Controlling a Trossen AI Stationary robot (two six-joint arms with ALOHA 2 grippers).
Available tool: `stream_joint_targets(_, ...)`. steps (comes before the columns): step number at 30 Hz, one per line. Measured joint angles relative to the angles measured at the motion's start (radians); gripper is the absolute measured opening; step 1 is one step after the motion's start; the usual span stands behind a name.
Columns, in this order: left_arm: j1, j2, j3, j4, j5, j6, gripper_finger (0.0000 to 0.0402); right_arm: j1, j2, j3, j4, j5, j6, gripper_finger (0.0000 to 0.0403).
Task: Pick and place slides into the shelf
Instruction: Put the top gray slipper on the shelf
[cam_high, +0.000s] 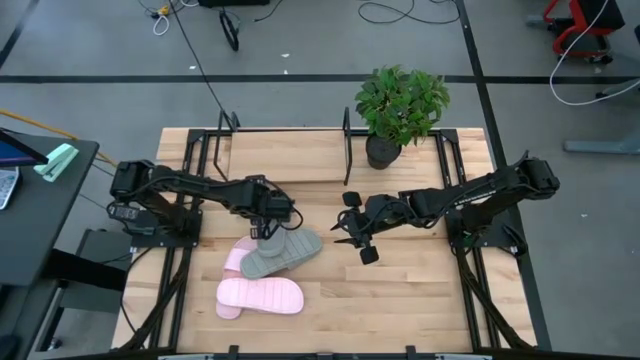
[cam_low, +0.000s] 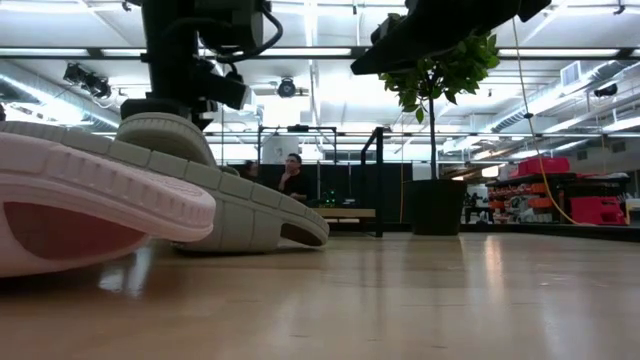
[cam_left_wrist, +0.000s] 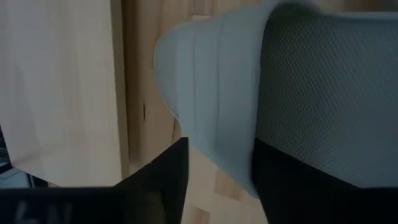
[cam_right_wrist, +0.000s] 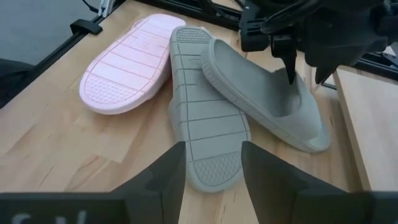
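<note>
Two sage green slides lie crossed at the table's middle (cam_high: 283, 252). One lies sole-up (cam_right_wrist: 205, 118); the other (cam_right_wrist: 267, 87) is right way up and lies across it. My left gripper (cam_high: 268, 218) stands over that upper slide's strap, closing on it. One pink slide lies sole-up (cam_right_wrist: 127, 62) beside them, partly under the green pair. The second pink slide (cam_high: 260, 295) lies nearer the near edge. My right gripper (cam_high: 355, 238) hovers open to the right of the green slides, touching nothing. The shelf (cam_high: 290, 155) stands at the far edge. My left gripper is about to grip the upper green slide by its strap's edge (cam_right_wrist: 297, 84), coming from above and pointing down. One finger (cam_right_wrist: 291, 65) goes inside the foot opening and the other (cam_right_wrist: 320, 70) stays outside over the strap. The slide's heel end (cam_right_wrist: 214, 59) lies on the sole-up green slide.
A potted plant (cam_high: 400, 105) stands at the far right, beside the shelf's black uprights (cam_high: 347, 150). Black arm frames run along both table sides. Bare wood (cam_high: 400, 300) lies near and right of the slides. A person (cam_low: 292, 178) sits in the room beyond the table.
</note>
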Motion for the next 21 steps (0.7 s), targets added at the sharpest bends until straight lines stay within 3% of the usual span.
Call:
stream_joint_targets(9,0.002,0.002,0.000,0.000,0.000,-0.036,0.0016,0.000,0.000,0.000,0.000,0.000,0.008,0.0158)
stream_joint_targets(14,0.000,0.002,0.003,-0.019,0.000,-0.066,0.0024,-0.001,0.000,0.000,0.000,0.000,0.049,0.0158)
stream_joint_targets(21,-0.046,0.001,0.097,-0.191,0.031,-0.112,0.0013,-0.001,0.001,0.000,0.000,0.000,0.049,0.0158)
